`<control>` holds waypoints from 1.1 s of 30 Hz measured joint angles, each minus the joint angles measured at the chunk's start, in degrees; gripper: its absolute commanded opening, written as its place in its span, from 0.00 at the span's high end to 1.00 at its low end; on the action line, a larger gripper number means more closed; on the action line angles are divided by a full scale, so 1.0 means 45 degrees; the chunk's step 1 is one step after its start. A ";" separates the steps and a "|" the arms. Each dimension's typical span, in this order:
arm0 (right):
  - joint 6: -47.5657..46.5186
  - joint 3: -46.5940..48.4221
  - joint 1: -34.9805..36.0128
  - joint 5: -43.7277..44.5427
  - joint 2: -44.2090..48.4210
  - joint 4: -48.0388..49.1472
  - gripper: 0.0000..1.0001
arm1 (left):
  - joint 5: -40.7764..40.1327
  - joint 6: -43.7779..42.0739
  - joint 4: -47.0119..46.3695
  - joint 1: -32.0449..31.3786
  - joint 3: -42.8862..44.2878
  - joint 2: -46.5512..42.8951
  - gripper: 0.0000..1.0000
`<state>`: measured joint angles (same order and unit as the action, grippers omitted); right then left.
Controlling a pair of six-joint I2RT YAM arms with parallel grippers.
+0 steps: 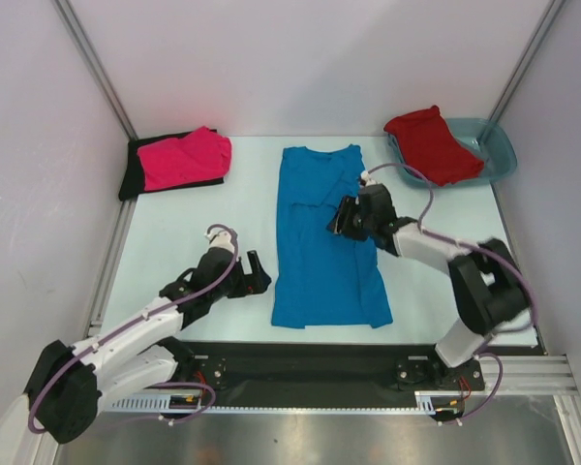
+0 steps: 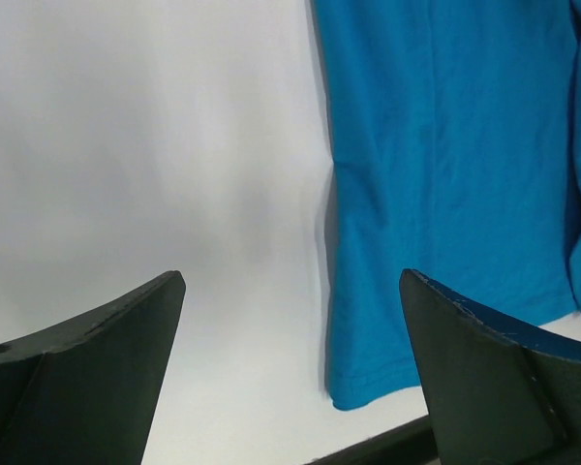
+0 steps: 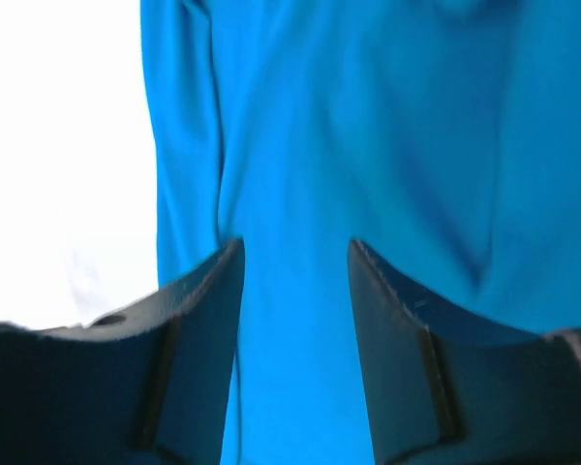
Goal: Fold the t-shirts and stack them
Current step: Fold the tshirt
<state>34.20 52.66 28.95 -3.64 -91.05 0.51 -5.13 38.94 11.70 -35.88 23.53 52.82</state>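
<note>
The blue t-shirt (image 1: 320, 262) lies flat in the middle of the tabletop (image 1: 174, 232), collar toward the far edge, hem near the near edge, its sleeves folded inward so it forms a long narrow shape. The right gripper (image 1: 341, 221) hovers over the shirt's right side, about halfway along its length; its jaws are parted, with only flat blue cloth showing in the gap, and nothing is pinched. The left gripper (image 1: 259, 274) sits just beside the shirt's left edge, near the hem, over bare tabletop, with its jaws spread wide and empty. At the far left corner a pink t-shirt (image 1: 184, 158) lies folded on top of a black t-shirt (image 1: 134, 174). At the far right corner a red t-shirt (image 1: 428, 140) is bunched in a teal tub (image 1: 499, 150), hanging partly over its far left rim
</note>
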 measured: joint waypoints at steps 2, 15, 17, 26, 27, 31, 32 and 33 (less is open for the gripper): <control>-0.0087 0.0957 -0.0733 -0.1559 -0.1768 0.0884 0.51 | -0.0112 -0.0126 -0.0185 0.0000 0.0355 0.0636 0.00; 0.0899 0.5897 -0.1608 -0.7902 -0.7378 0.4265 0.54 | -0.0136 -0.0476 -0.1166 0.0461 0.1540 0.3283 0.00; 0.1088 0.6343 -0.1647 -0.8301 -0.7796 0.4498 0.54 | -0.0151 -0.0466 -0.1166 0.0612 0.1540 0.3351 0.00; 0.1253 0.7951 -0.1564 -0.8660 -0.9112 0.3813 0.54 | -0.0340 -0.0432 -0.1156 0.1384 0.1540 0.3220 0.00; 0.1171 0.8165 -0.1520 -0.8626 -0.9180 0.3614 0.54 | -0.0364 -0.0432 -0.1156 0.1462 0.1540 0.3191 0.00; 0.0772 0.9063 -0.1297 -0.8301 -0.9413 0.2822 0.54 | -0.0389 -0.0437 -0.1156 0.1608 0.1540 0.3099 0.00; 0.0670 0.9345 -0.1224 -0.8184 -0.9500 0.2584 0.55 | -0.0384 -0.0437 -0.1161 0.1613 0.1540 0.3084 0.00; 0.0559 0.9568 -0.1166 -0.8043 -0.9588 0.2361 0.55 | -0.0384 -0.0437 -0.1161 0.1617 0.1540 0.3075 0.00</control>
<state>36.71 95.72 23.70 -39.83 -134.19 11.14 -6.85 36.97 6.48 -28.60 30.46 66.65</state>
